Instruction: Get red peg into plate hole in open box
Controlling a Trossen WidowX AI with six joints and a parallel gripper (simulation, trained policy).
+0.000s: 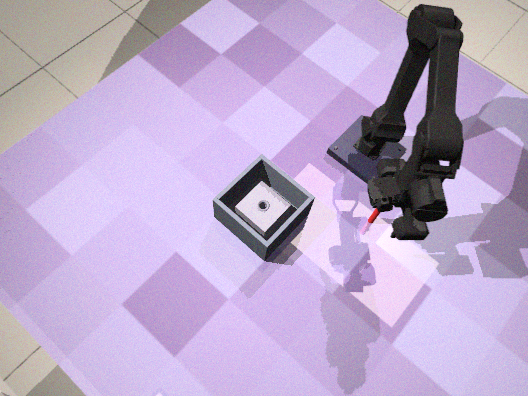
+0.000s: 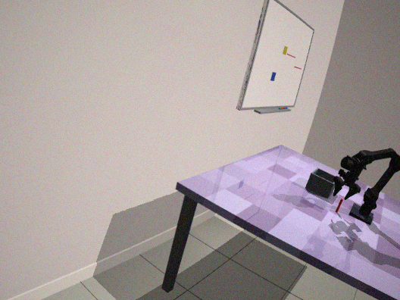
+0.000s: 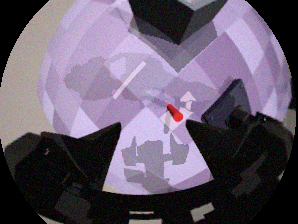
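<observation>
From where I'm standing, the near edge of the worktop [image 1: 175, 302] [image 2: 265, 232] [image 3: 55, 100] runs slantwise, with 1 dark leg [image 2: 179, 242] under its corner. Farther in, the red peg [image 1: 373, 216] [image 2: 339, 205] [image 3: 174, 112] stands upright on the purple checkered surface, outside the box.

Just above it hang the jaws, pointing downward and spread wide, with nothing gripped between their 2 black fingers [image 1: 411, 227] [image 2: 352, 190]. From the wrist, the peg shows beyond the tips, off toward the finger on the picture's right. The black arm [image 1: 442, 80] [image 2: 387, 182] arches up and over from its dark base plate [image 1: 340, 150] [image 2: 356, 214] [image 3: 225, 102], which sits near the peg.

Past the peg is the gray, open-topped square box [image 1: 240, 227] [image 2: 320, 187] [image 3: 165, 22], apart from it. Seen from above, a white square plate [image 1: 250, 207] lies at its bottom, with 1 round hole in the middle and no peg in it.

Farthest off, a whiteboard [image 2: 261, 91] hangs on the wall, carrying 1 yellow rectangle [image 2: 285, 50], 1 blue rectangle [image 2: 273, 76] and 2 short red lines, with a narrow ledge [image 2: 270, 110] below.
</observation>
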